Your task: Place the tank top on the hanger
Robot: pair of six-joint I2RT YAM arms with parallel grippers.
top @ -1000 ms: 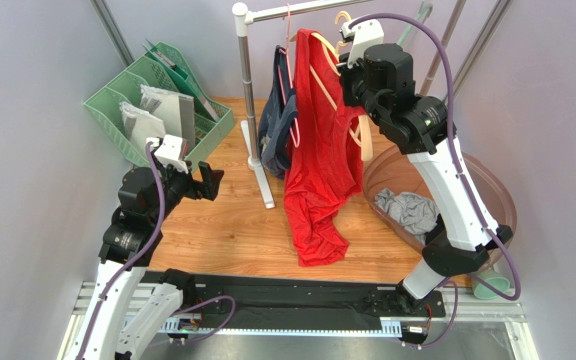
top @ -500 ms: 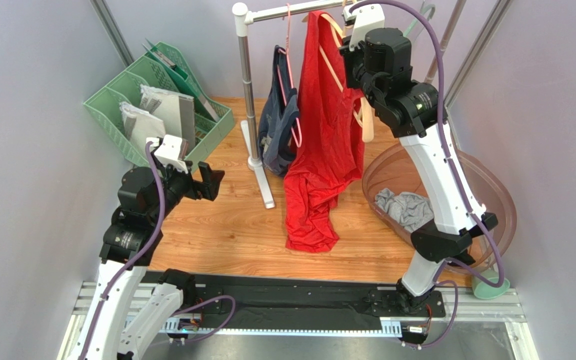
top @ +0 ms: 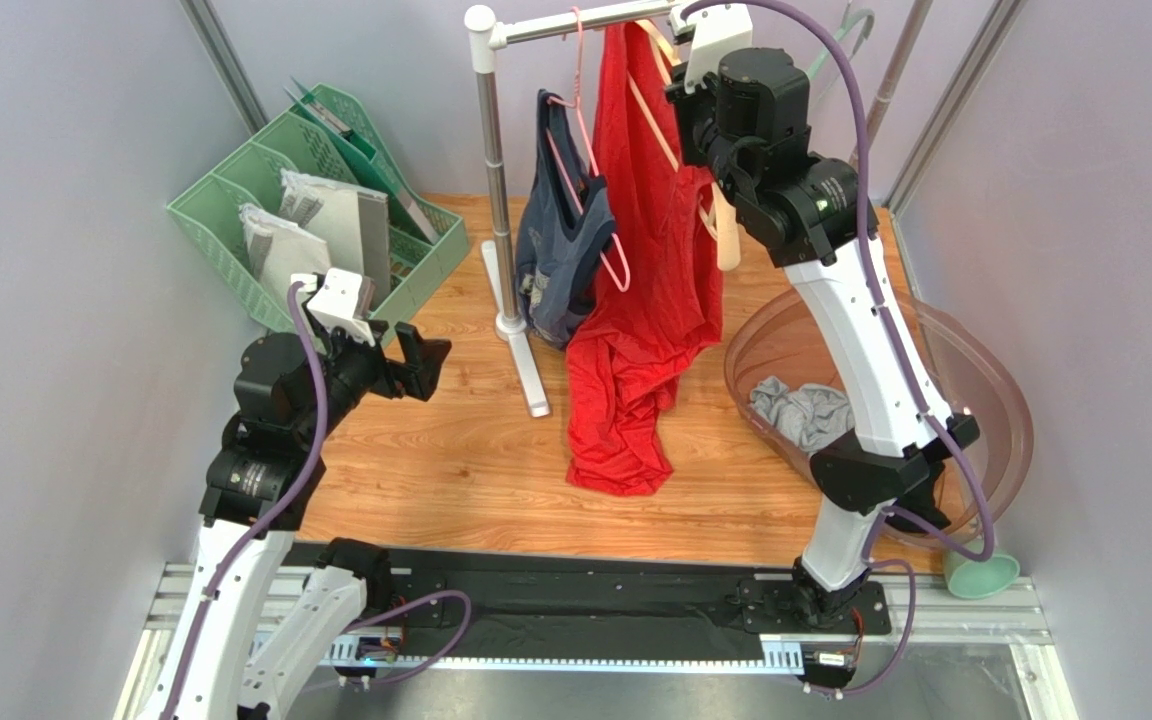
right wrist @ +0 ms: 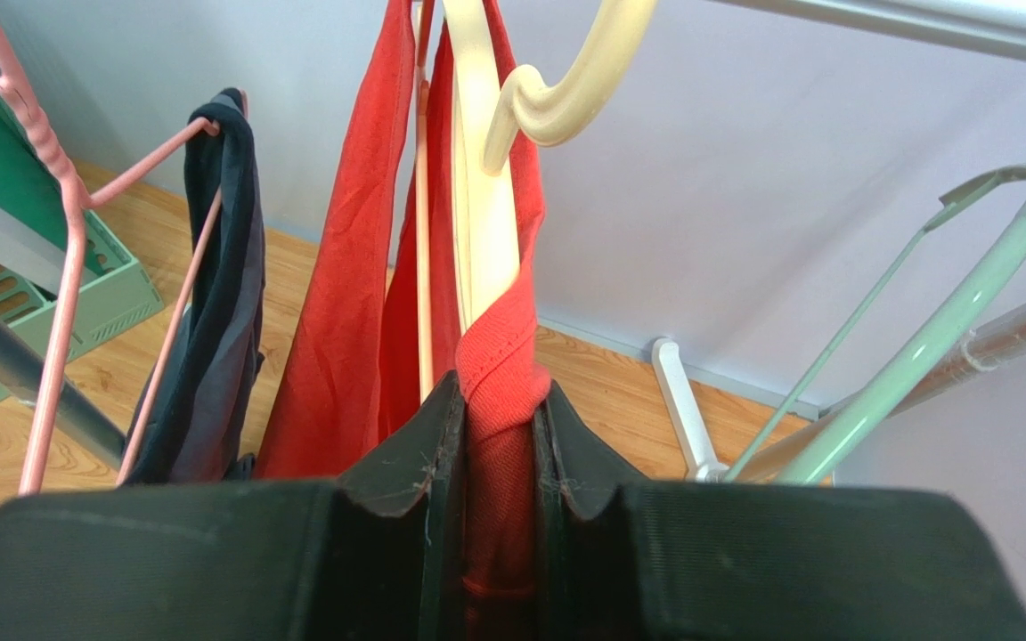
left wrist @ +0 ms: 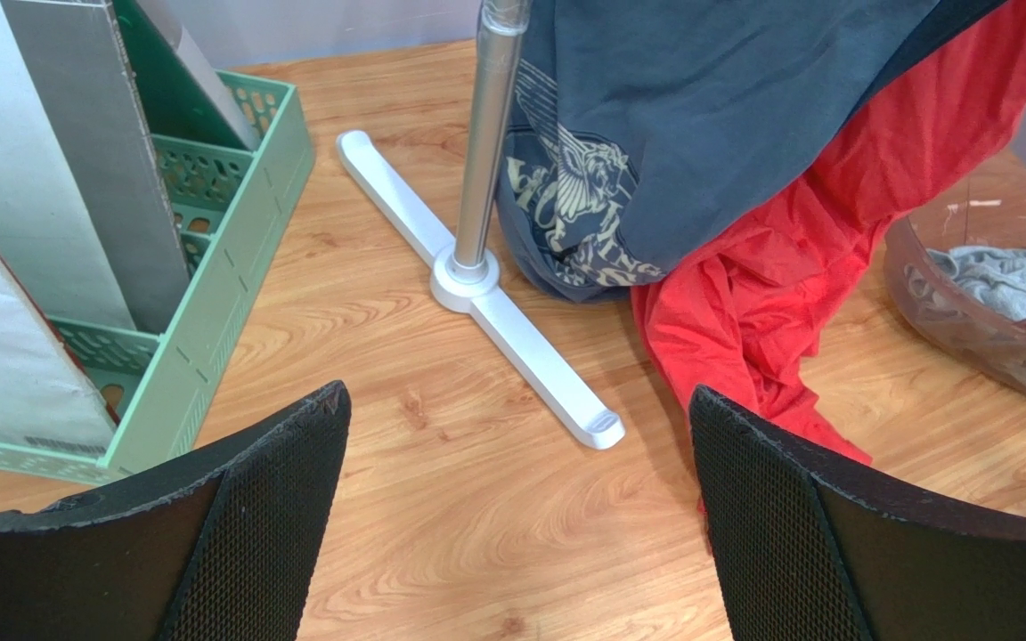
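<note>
Tank top (top: 650,300), on the hanger (right wrist: 476,214) and pinched at its shoulder by the right gripper (right wrist: 496,401), had risen toward the rail (top: 567,21) at twelve o'clock, hook just under it; left gripper (left wrist: 519,401) gaped idle.

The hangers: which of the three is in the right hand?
The cream hanger, gripped by the right hand through the tank top. The pink hanger carries a navy top; the mint green hanger is bare.

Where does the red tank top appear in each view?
Top external: red tank top hangs at upper centre, under the rail.
Left wrist: tank top right of centre, below the navy top.
Right wrist: tank top at centre, pinched in the right gripper.
Shared landmark: navy top, at its left in all views.
</note>
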